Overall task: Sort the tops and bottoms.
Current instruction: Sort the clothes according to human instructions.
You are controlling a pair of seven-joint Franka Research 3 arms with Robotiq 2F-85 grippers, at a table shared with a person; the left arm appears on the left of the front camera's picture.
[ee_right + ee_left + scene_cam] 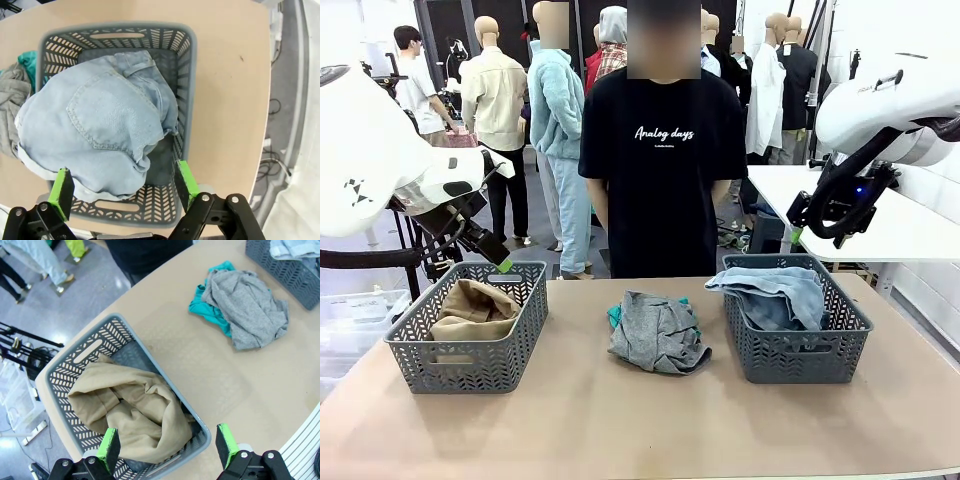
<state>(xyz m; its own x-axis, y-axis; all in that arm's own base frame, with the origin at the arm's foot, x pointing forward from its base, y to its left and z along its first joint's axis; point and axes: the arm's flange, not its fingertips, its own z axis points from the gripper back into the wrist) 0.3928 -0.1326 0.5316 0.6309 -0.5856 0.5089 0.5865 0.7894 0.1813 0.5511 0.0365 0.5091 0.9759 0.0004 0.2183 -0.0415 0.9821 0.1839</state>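
Left tool (167,442) and right tool (123,186) hang wide and empty above the khaki top (470,305) in the left basket (465,365) and the denim bottoms (100,125) in the right basket (187,100). On the surface (620,420) between them, the grey tee (658,330) lies over the teal tee (207,310): limp, light cloth, likely best pinched at a raised fold.

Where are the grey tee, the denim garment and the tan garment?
grey tee (656,335), front view, middle of the heap.
denim garment (107,120), right wrist view, on its pocket.
tan garment (140,410), left wrist view, central folds.
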